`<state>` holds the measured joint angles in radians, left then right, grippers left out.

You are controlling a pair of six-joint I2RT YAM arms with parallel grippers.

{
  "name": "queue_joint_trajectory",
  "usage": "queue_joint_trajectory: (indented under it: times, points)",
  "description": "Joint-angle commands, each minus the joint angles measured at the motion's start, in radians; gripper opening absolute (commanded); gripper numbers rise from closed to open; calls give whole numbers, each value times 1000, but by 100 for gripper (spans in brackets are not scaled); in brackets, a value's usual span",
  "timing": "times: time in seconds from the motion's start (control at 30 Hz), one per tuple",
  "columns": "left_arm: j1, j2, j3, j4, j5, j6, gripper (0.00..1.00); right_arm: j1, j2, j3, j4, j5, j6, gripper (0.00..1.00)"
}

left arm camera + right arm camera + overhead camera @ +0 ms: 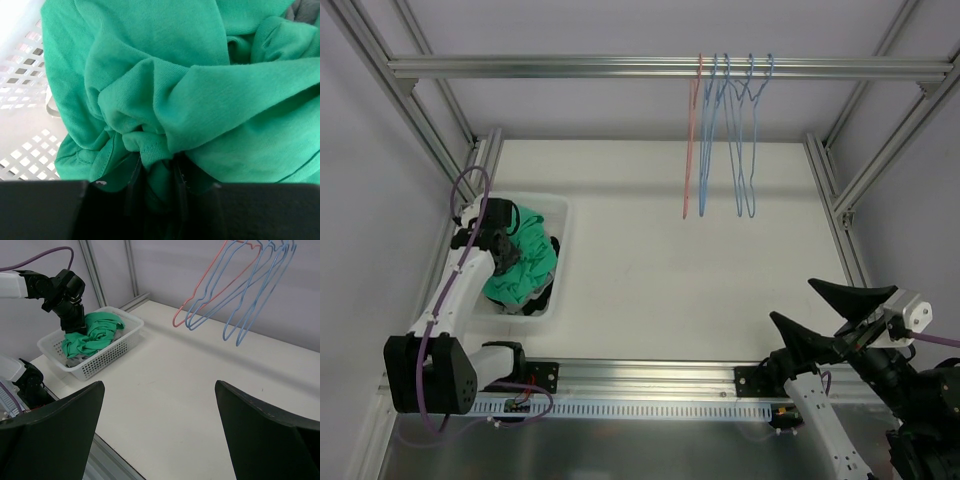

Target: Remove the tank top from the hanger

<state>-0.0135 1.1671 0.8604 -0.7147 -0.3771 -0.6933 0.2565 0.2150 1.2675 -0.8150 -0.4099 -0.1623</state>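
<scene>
Left tool point(159, 167) down in the white basket point(564, 230), clamped on a fold of the green tank top point(200, 90) bunched right ahead of it. Right tool point(791, 300) spread wide, gripping nothing; hangers point(730, 140) far ahead.

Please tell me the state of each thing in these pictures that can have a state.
Left gripper: shut on the green garment, in the basket.
Right gripper: open, empty, above the table.
Green garment: crumpled in the basket, off any hanger.
Red hanger: on the rail, bare.
Blue hangers: on the rail, bare.
</scene>
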Motion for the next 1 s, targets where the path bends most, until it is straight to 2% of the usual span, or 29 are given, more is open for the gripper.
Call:
queue_joint_trajectory:
  times: [0.0,0.1,0.13,0.2,0.23,0.37,0.53,0.6,0.7,0.73,0.8,0.83,0.97]
  points:
    - [-8,-19,-54,-42,66,-9,19,-5,-16,0,57,-33,20,99]
    - [-8,-119,-11,-51,86,21,40,-6,-19,9,57,-32,14,99]
    - [-8,-145,30,-64,90,31,50,-5,-13,13,56,-33,12,100]
    - [-8,-184,89,-100,87,47,60,-5,-9,18,56,-36,10,100]
    - [-8,-187,154,-148,81,52,69,-5,-6,18,54,-41,12,100]
    - [-8,-213,255,-238,49,84,84,-5,26,18,21,-52,10,100]
    - [-8,-325,327,-293,40,106,96,-5,60,-19,19,-4,10,99]
    - [-8,-357,373,-298,116,159,99,-5,87,-28,13,28,13,100]
    - [-8,-376,491,-302,272,297,99,-5,132,-2,-64,225,9,100]
    - [-8,-382,547,-316,347,331,99,-5,161,4,-87,352,1,99]
    - [-8,-408,601,-392,331,370,99,-3,181,10,-144,486,-12,99]
    - [-8,-426,636,-417,269,371,99,-5,190,1,-165,559,-20,99]
    - [-8,-556,681,-511,167,379,99,-2,161,-42,-184,652,-40,99]
